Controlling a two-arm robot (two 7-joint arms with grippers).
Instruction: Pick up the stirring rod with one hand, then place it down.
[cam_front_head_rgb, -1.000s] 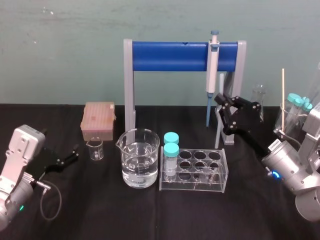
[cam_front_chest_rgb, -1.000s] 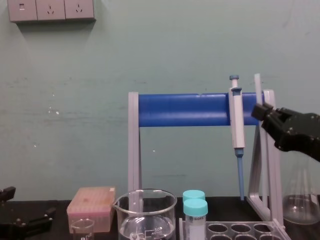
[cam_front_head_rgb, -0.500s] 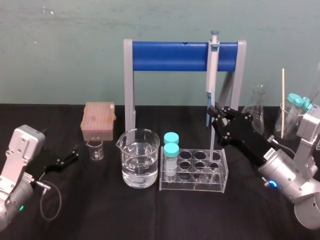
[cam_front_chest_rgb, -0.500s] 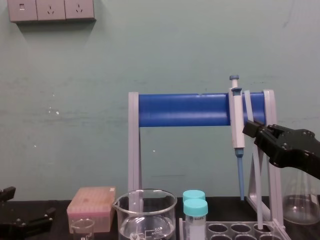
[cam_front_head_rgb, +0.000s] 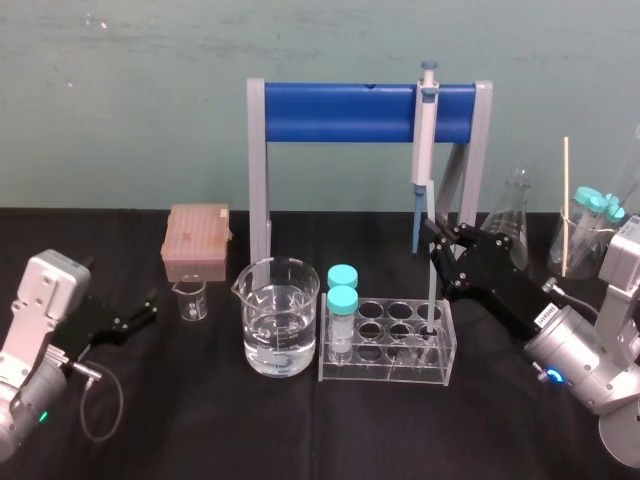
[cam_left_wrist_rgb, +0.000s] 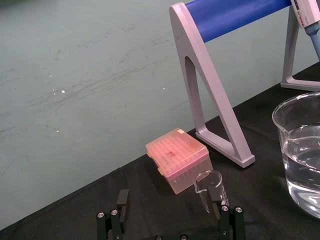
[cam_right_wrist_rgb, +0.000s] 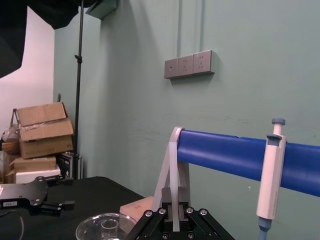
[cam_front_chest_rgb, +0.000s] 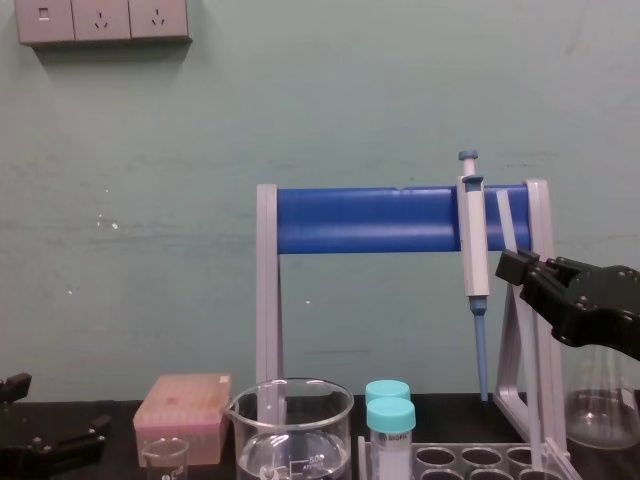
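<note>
The stirring rod (cam_front_head_rgb: 431, 300) is a thin whitish glass rod standing nearly upright. My right gripper (cam_front_head_rgb: 437, 240) is shut on it partway up. Its lower end reaches down into the right end of the clear tube rack (cam_front_head_rgb: 385, 375). In the chest view the rod (cam_front_chest_rgb: 505, 222) rises above the right gripper (cam_front_chest_rgb: 510, 268), just right of the hanging pipette (cam_front_chest_rgb: 474, 240). In the right wrist view the rod (cam_right_wrist_rgb: 176, 165) runs up from between the fingers of the right gripper (cam_right_wrist_rgb: 175, 215). My left gripper (cam_front_head_rgb: 145, 305) rests open at the table's left, apart from everything.
A water beaker (cam_front_head_rgb: 281, 318) and two teal-capped tubes (cam_front_head_rgb: 342, 300) stand left of the rod. The blue-barred stand (cam_front_head_rgb: 340, 112) carries the pipette (cam_front_head_rgb: 424, 130). A pink tip box (cam_front_head_rgb: 196, 242) and small beaker (cam_front_head_rgb: 190, 298) sit at the left, a flask (cam_front_head_rgb: 516, 225) and a stick (cam_front_head_rgb: 565, 200) at the right.
My right gripper has come down and slightly left with the rod. The rod's lower end has gone down to the rack. The left arm has stayed still.
</note>
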